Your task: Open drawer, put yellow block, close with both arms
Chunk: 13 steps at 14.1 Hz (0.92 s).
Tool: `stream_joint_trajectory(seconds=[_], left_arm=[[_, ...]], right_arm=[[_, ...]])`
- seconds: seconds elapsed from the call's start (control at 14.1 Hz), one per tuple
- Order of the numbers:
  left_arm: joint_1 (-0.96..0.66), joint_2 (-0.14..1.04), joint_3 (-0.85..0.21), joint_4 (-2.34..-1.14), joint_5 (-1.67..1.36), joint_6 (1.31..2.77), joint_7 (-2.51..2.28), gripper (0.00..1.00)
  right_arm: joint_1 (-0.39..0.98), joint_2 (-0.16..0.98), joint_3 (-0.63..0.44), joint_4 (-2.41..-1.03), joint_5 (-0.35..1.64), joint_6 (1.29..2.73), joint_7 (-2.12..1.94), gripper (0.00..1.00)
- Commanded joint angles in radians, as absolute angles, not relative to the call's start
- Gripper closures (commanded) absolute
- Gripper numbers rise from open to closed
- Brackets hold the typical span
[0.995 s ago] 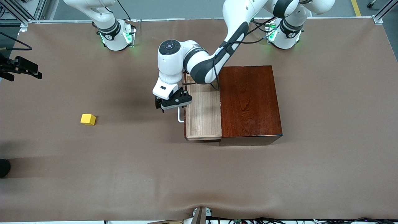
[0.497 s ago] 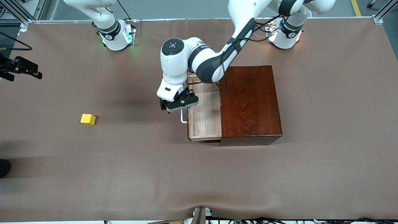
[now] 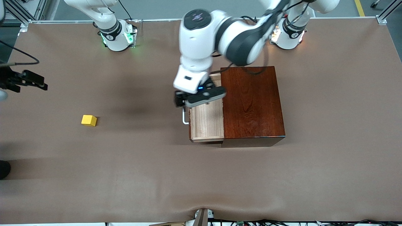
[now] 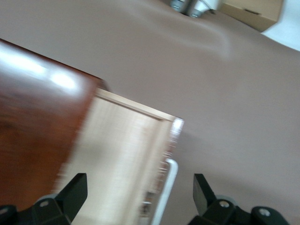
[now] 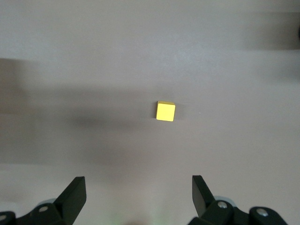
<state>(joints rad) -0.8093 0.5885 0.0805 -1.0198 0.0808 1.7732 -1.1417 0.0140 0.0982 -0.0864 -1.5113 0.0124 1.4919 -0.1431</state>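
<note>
Drawer (image 3: pixel 205 122) pulled out; left gripper (image 3: pixel 200 97) spread wide, empty, over it; right gripper (image 5: pixel 136 197) likewise released above yellow block (image 3: pixel 89 120).

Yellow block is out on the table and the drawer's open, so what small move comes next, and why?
Probably lower the right tool toward the yellow block. Its fingers are open with the block ahead of them, lying bare on the table. The drawer already stands pulled out, and the left tool hangs open over it, holding nothing.

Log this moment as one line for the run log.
drawer: open, empty | yellow block: on table, toward right arm's end | left gripper: fingers open, over drawer | right gripper: fingers open, above block
</note>
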Motion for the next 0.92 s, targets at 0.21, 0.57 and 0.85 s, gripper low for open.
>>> stream_joint_trajectory(seconds=[0.21,0.57,0.85], left_arm=[[-0.631,0.417,0.071,-1.091,0.086,1.539,-0.881,0.0],[-0.513,0.258,0.071,-1.277,0.086,1.529,-0.672,0.0],[-0.41,0.128,0.069,-1.419,0.086,1.532,-0.507,0.0]], right_arm=[[0.012,0.179,-0.086,-1.595,0.006,1.629,-0.13,0.0],[0.005,0.21,-0.087,-1.698,0.006,1.773,-0.13,0.0],[-0.023,0.291,-0.087,-1.701,0.006,1.828,-0.13,0.0]])
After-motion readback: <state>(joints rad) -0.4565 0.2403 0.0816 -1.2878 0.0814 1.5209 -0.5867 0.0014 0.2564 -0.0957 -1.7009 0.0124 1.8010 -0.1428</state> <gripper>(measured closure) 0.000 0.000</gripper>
